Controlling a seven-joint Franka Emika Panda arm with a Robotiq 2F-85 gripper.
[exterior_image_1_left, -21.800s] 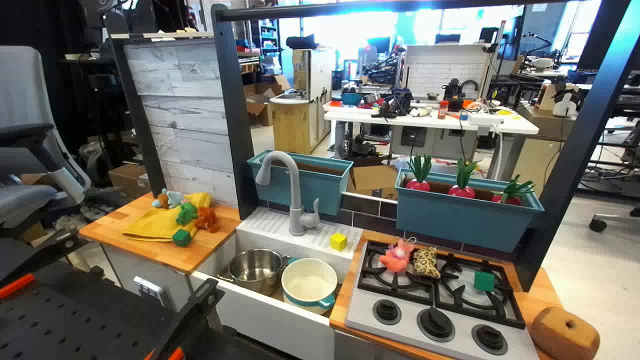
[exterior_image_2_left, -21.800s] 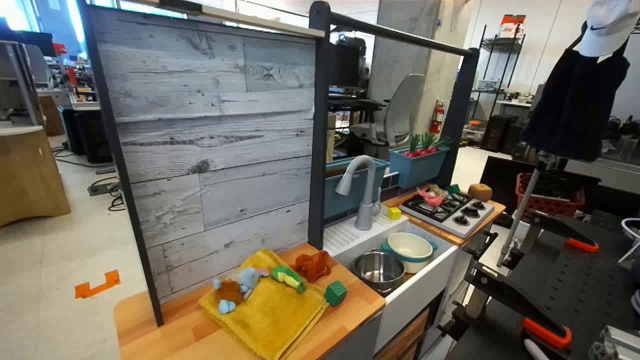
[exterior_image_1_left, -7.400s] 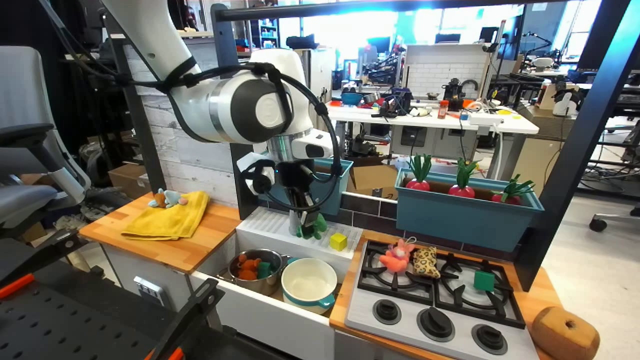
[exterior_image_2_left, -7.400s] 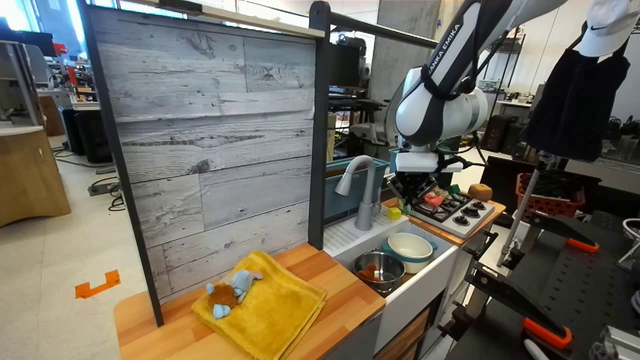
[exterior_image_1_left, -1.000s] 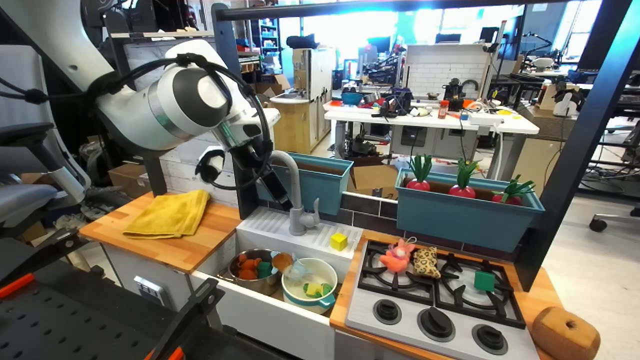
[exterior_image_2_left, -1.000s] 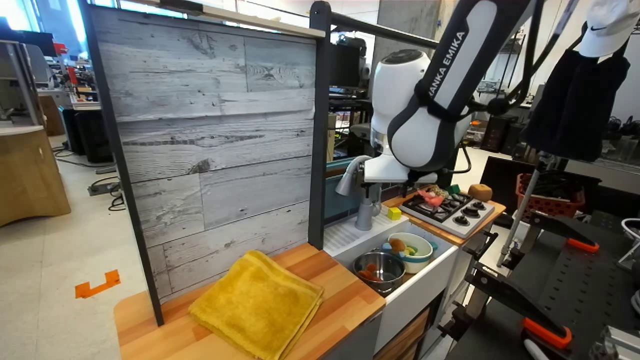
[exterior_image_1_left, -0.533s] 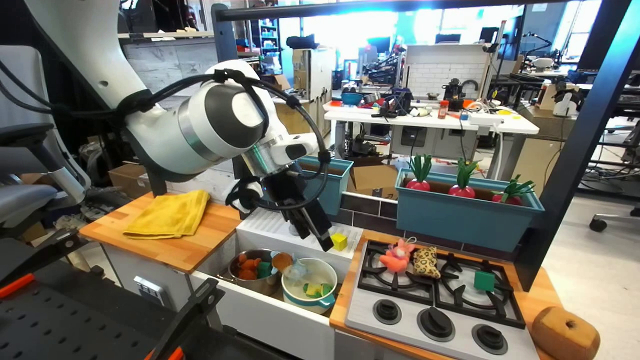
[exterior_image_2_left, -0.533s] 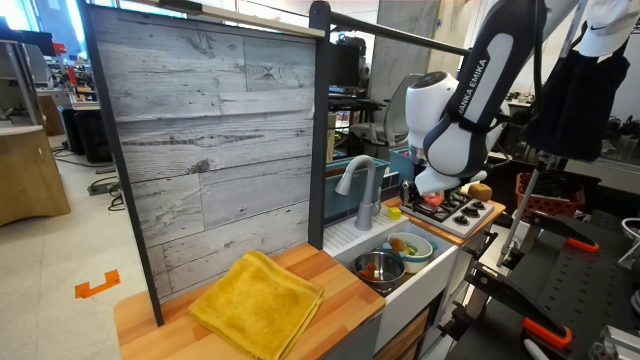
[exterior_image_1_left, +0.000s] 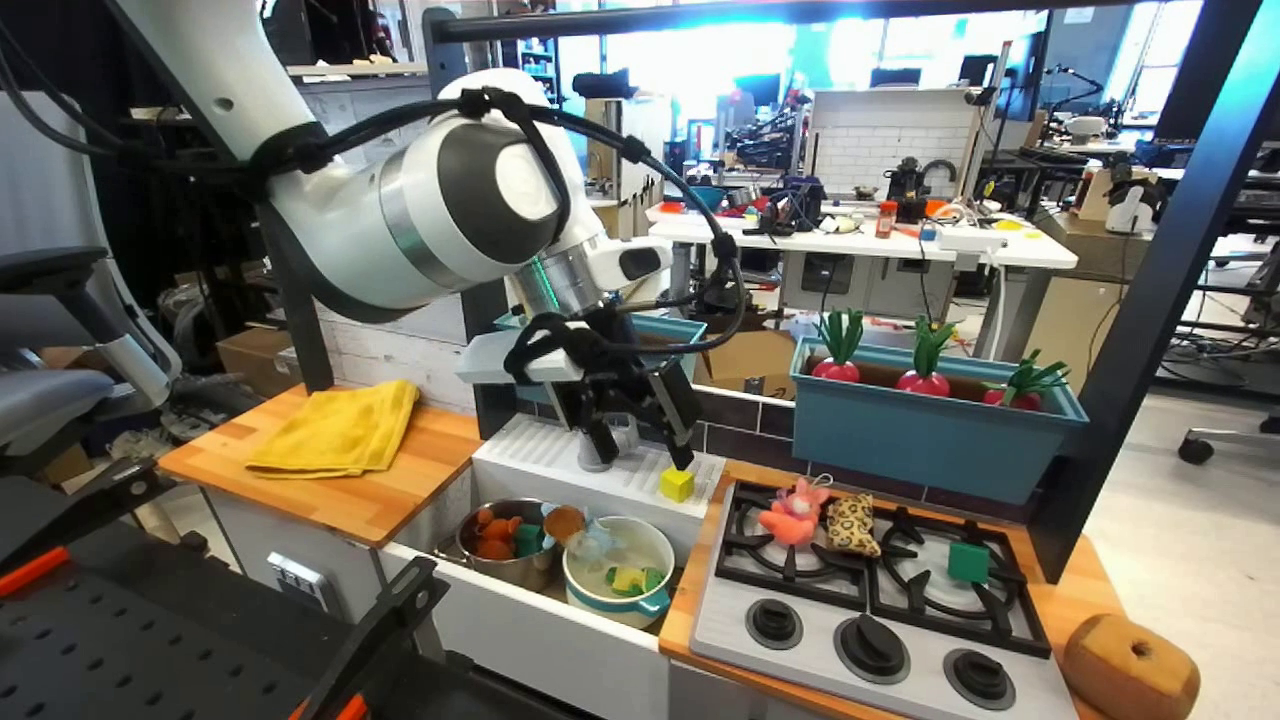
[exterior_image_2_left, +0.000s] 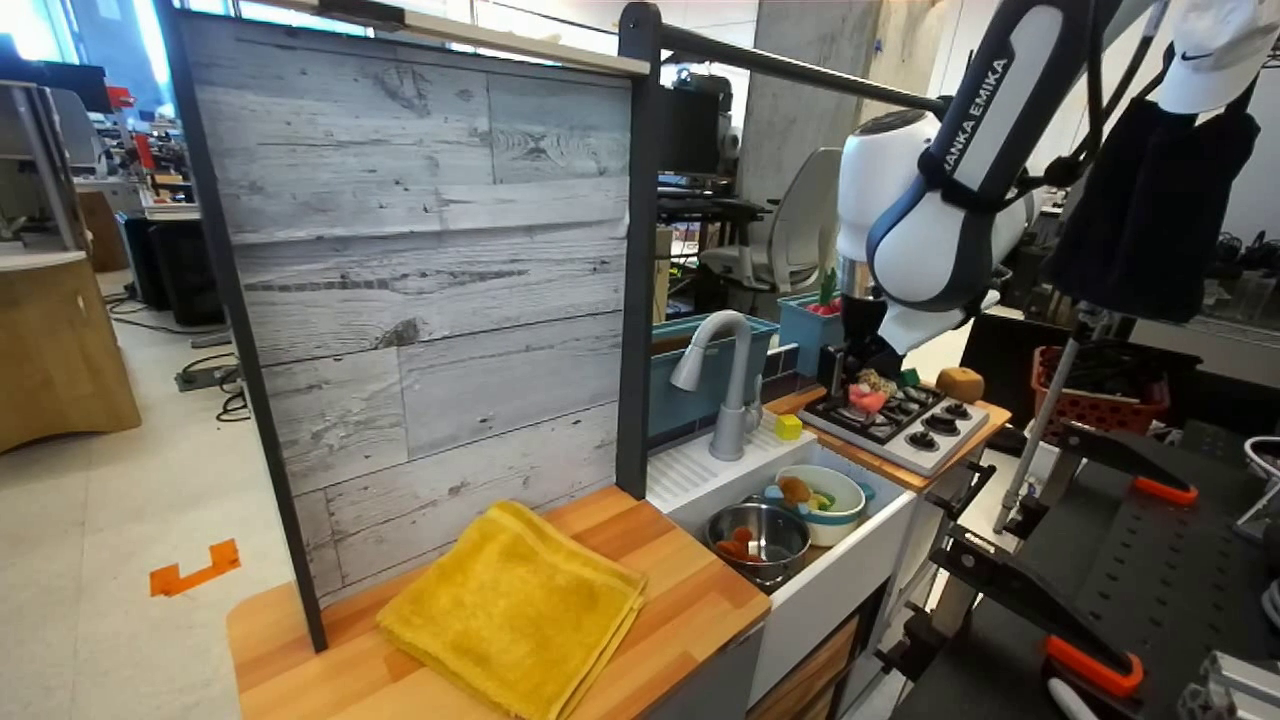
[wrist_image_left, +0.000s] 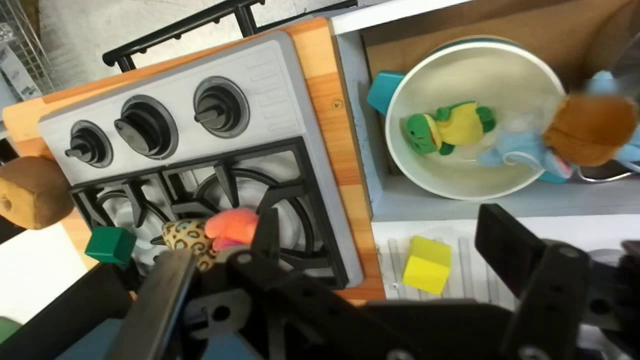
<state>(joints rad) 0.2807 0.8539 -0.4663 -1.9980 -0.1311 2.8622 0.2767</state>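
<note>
Black two-finger gripper hangs empty, jaws wide apart, near the small yellow cube sitting on the white ridged drainboard; clearance is hard to judge, so an off-centre descent could knock that cube into the white box-shaped sink.

A wooden bench carries a towel near one end, a stove and brown block near the other. Between them, the sink ledge bears a tap and yellow cube.
</note>
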